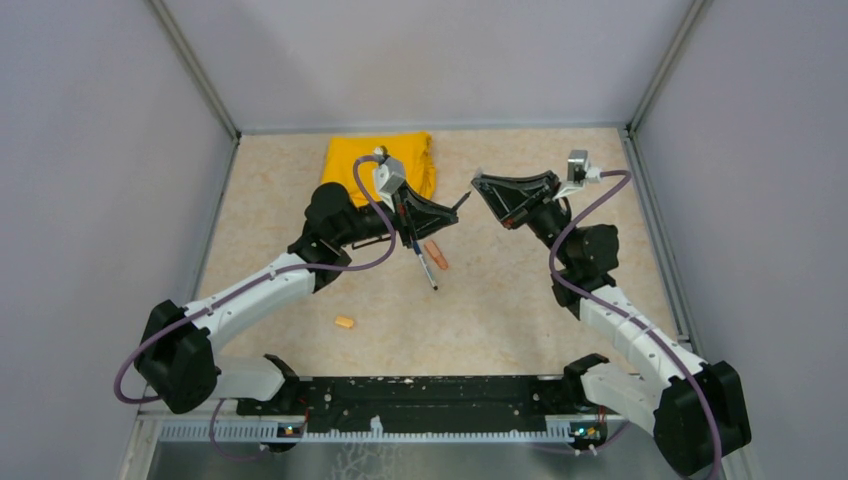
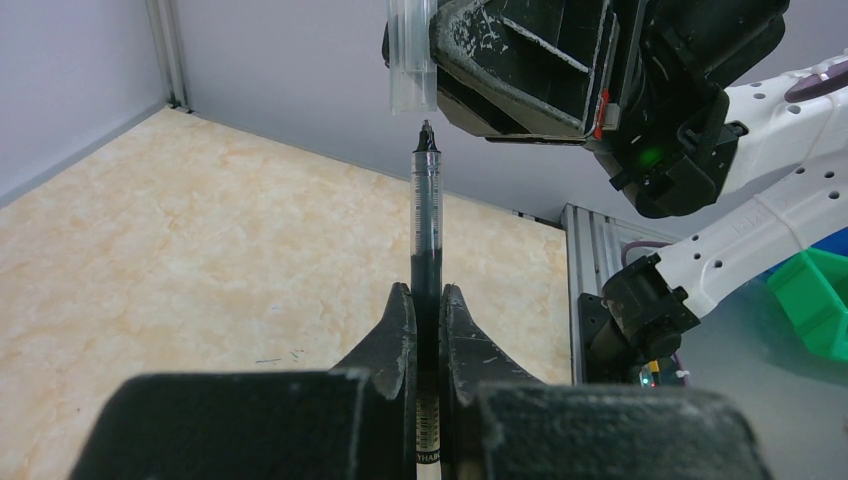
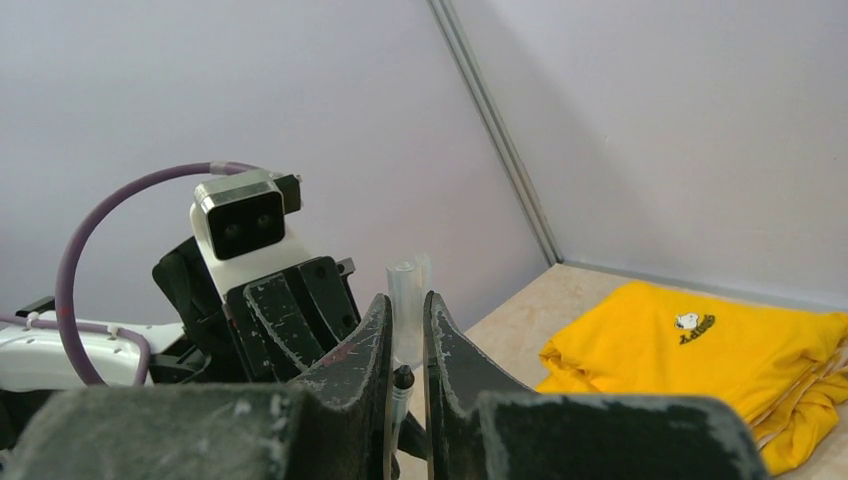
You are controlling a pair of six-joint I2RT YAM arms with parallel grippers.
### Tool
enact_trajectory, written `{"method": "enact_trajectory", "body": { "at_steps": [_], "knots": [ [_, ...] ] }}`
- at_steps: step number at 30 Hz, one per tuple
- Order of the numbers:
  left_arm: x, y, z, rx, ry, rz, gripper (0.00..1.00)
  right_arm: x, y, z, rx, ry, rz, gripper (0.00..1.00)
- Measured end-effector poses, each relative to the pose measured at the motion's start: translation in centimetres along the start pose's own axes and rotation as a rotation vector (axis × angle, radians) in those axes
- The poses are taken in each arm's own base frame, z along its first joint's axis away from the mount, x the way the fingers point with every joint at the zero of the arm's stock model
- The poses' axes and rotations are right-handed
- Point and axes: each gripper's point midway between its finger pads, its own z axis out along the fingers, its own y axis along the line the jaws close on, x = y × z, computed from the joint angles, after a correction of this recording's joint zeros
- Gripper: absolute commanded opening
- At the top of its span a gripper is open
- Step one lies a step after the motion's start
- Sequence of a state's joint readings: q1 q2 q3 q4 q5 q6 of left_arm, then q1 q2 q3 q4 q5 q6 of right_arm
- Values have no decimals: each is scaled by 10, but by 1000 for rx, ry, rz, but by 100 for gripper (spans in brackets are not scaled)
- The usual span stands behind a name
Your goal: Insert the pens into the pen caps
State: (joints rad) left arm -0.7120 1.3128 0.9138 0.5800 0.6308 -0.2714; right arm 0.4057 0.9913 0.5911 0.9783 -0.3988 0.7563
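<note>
left fingers (image 2: 398, 340) clamp dark pen (image 2: 427, 230), tip just short of clear cap (image 2: 412, 60) pinched by right fingers (image 3: 450, 350).

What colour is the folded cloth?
The cloth is yellow; best seen from the right wrist view.

Soft, even, fairly bright light fills all three views. The beige mottled tabletop (image 1: 520, 310) carries only faint, diffuse shadows. In both wrist views the near black bodies of the left claw (image 2: 427, 292) and right claw (image 3: 407, 300) look soft and slightly blurred along the bottom edge.
</note>
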Motion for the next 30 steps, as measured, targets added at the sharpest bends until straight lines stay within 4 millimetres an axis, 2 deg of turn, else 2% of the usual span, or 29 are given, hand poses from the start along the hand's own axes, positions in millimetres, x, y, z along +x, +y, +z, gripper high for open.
{"method": "enact_trajectory", "body": {
  "at_steps": [17, 30],
  "knots": [
    [-1, 0, 0, -1, -2, 4, 0, 13, 4, -1, -12, 34, 30, 1],
    [9, 2, -3, -16, 19, -13, 0, 25, 0, -9, 15, 46, 49, 5]
  ]
}}
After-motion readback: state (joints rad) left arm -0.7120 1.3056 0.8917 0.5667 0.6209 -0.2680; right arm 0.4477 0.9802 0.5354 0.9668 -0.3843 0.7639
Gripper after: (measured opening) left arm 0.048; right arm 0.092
